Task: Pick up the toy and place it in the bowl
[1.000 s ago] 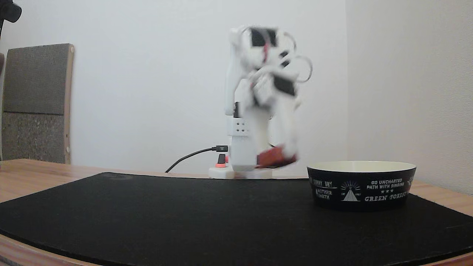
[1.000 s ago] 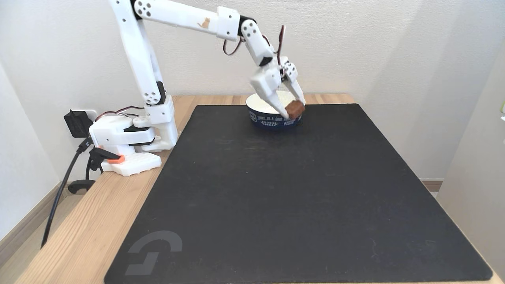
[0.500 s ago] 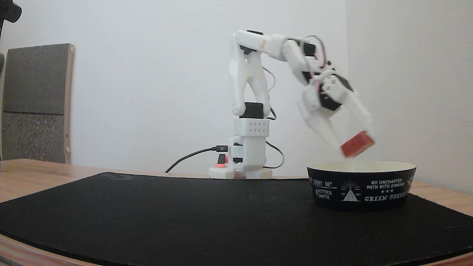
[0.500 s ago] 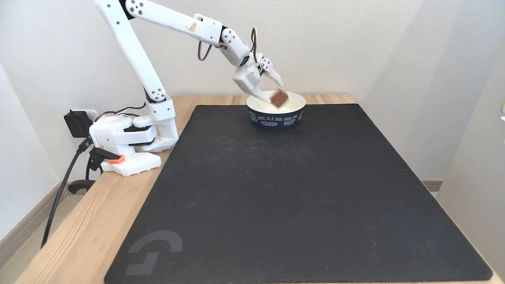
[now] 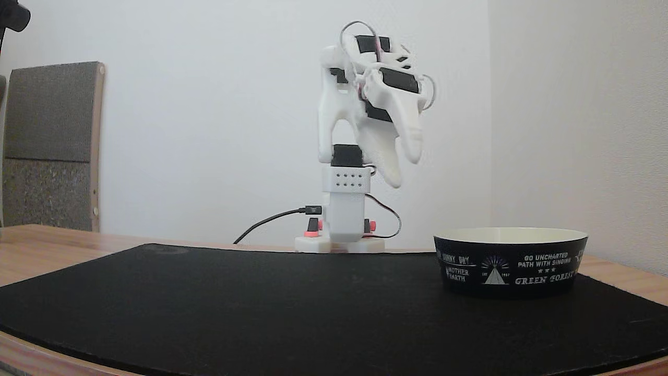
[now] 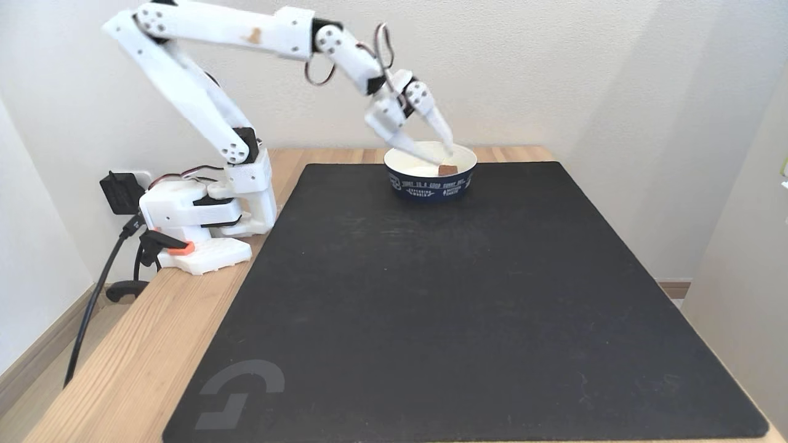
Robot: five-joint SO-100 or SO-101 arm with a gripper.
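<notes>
The red toy (image 6: 447, 168) lies inside the black bowl (image 6: 431, 186), near its front rim on the cream inside. My gripper (image 6: 436, 152) hangs clear of the bowl, open, with nothing between its fingers. In the low fixed view the bowl (image 5: 509, 263) stands at the right on the mat, and its wall hides whatever is inside. There the gripper (image 5: 404, 168) is raised high in front of the arm's column, left of the bowl, open and empty.
A large black mat (image 6: 455, 307) covers most of the wooden table (image 6: 141, 332). The arm's base (image 6: 197, 215) and its cables sit at the table's left edge. A grey padded board (image 5: 49, 146) leans on the wall far left.
The gripper carried the toy over the bowl, opened and let it go; the toy now lies in the bowl. In the low view the arm has swung back up and left.
</notes>
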